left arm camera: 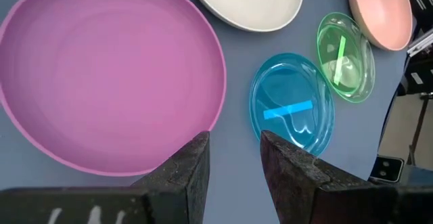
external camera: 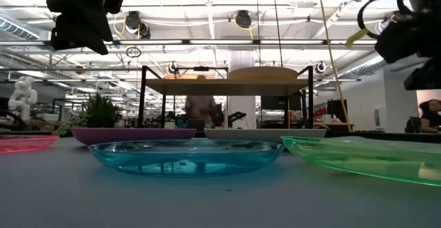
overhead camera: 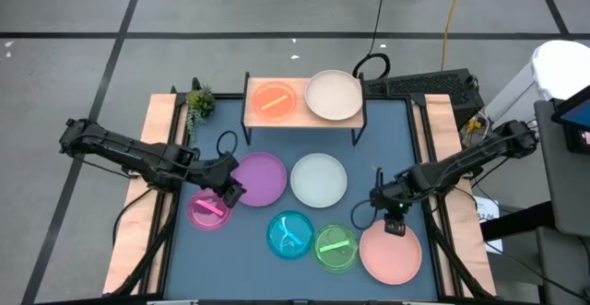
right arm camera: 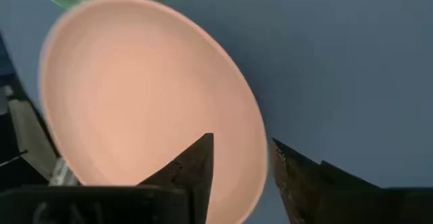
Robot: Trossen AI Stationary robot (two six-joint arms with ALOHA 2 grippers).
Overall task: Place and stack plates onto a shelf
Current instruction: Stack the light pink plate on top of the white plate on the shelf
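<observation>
Two plates, orange [overhead camera: 273, 99] and beige [overhead camera: 333, 95], sit on the shelf [overhead camera: 304, 117] at the desk's far edge. Six wait below. The right gripper [overhead camera: 395, 224], fingers apart, straddles the pink plate's [overhead camera: 391, 254] rim for a grasp. The left gripper [overhead camera: 229, 193], also parted, hovers by the purple plate [overhead camera: 260, 178].

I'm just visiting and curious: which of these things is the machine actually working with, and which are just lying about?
Part of the job:
- light-wood shelf on black legs
- eight round plastic plates, e.g. large purple plate, small translucent blue plate

Just lying about:
- green plant
- black cable loop
</observation>
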